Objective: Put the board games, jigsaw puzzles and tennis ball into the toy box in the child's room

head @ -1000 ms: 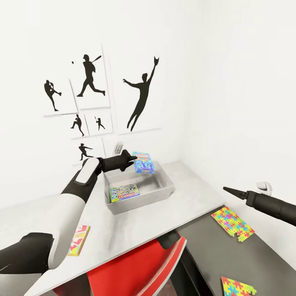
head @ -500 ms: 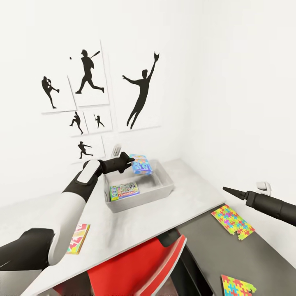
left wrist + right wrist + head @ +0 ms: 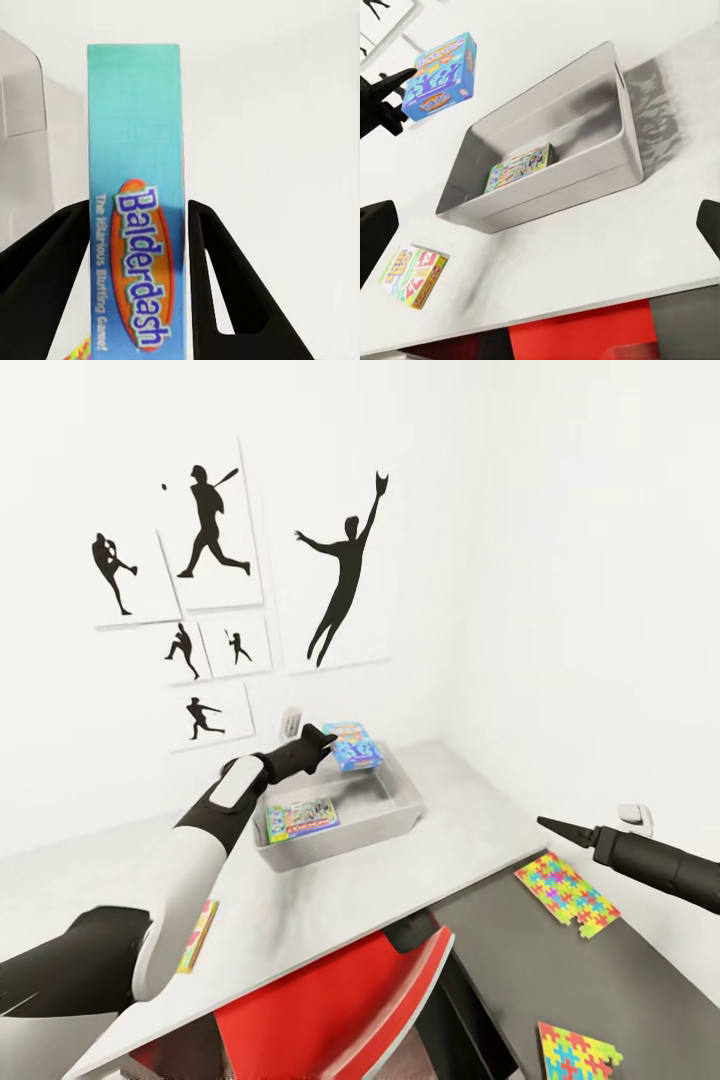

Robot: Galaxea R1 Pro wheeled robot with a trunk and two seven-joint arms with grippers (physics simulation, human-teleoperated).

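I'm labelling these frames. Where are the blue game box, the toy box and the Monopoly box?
Blue game box [image 3: 354,747]: head view, printed top face, held by the left gripper.
Toy box [image 3: 401,818]: head view, near right outer wall.
Monopoly box [image 3: 519,168]: right wrist view, printed top face, lying inside the bin.

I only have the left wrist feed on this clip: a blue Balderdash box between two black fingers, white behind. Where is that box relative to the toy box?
Observer: In the head view the left gripper holds the blue board game in the air above the far end of the toy box.
Operator: Anything in the bin already?
Observer: Yes, the Monopoly game lies flat on its floor.
Operator: What is still out?
Observer: The yellow-green-red game lies on the pale table top, and two jigsaw puzzles lie on the dark section.
Operator: And the right arm?
Observer: The right gripper hovers apart from everything, holding nothing.
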